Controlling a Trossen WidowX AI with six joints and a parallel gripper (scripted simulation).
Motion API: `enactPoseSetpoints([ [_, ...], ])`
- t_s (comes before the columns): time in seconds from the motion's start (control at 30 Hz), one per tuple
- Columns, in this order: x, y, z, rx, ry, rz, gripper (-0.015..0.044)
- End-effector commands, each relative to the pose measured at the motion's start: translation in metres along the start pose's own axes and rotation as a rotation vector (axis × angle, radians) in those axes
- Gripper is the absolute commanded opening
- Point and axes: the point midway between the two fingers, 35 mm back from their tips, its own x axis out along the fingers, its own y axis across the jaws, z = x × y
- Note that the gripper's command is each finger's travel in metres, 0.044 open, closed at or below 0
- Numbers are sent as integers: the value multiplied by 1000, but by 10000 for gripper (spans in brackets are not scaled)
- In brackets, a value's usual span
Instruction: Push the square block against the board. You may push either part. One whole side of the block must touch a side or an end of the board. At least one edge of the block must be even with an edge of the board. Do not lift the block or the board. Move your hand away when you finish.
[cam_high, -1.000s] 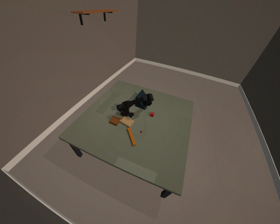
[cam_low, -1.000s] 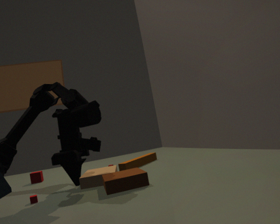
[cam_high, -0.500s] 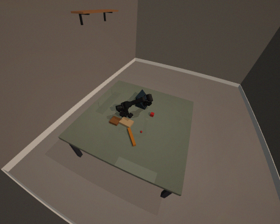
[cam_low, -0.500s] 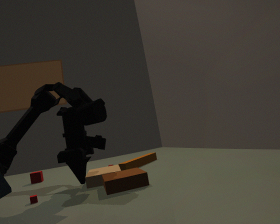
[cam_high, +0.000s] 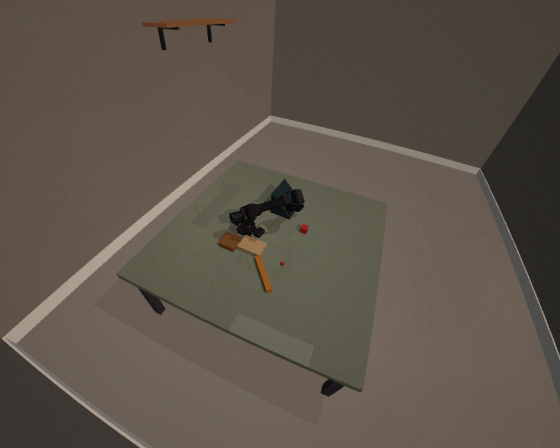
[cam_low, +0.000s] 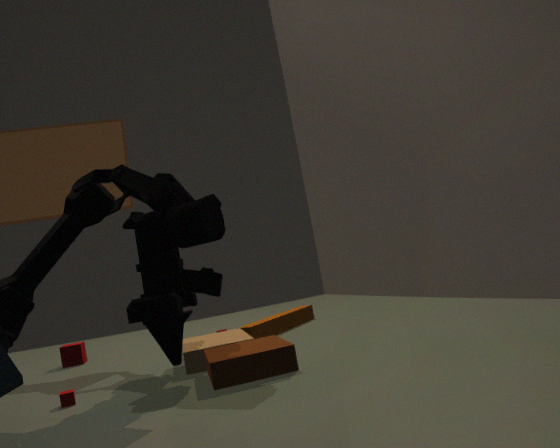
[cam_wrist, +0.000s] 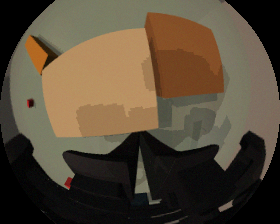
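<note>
The tan board (cam_high: 252, 245) (cam_low: 220, 340) (cam_wrist: 102, 80) lies flat. The square brown block (cam_high: 229, 241) (cam_low: 255, 362) (cam_wrist: 187, 62) lies flat at its right side in the wrist view. Their facing sides run close along each other; a thin gap cannot be ruled out. The block's far edge sticks out slightly past the board's, and its near edge stops well short of the board's near edge, so neither pair is even. My gripper (cam_high: 248, 234) (cam_low: 176, 364) (cam_wrist: 139, 131) is shut and empty, low at the board's near edge by the corner towards the block. Contact is unclear.
An orange bar (cam_high: 263, 274) (cam_low: 280, 321) (cam_wrist: 39, 52) lies close to the board's other end. A red cube (cam_high: 304, 229) (cam_low: 73, 355) and a smaller red cube (cam_high: 282, 263) (cam_wrist: 30, 103) lie to that side. Another small red cube (cam_low: 67, 399) shows in the exterior view.
</note>
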Motion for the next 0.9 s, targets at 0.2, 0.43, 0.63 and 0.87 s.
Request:
enactPoseSetpoints([
  [0.2,5,2,-2,-3,6,6,0],
  [0.43,5,1,-13,-2,7,6,0],
  [0.63,5,0,-23,-2,7,6,0],
  [0.87,6,-1,-34,-2,8,6,0],
])
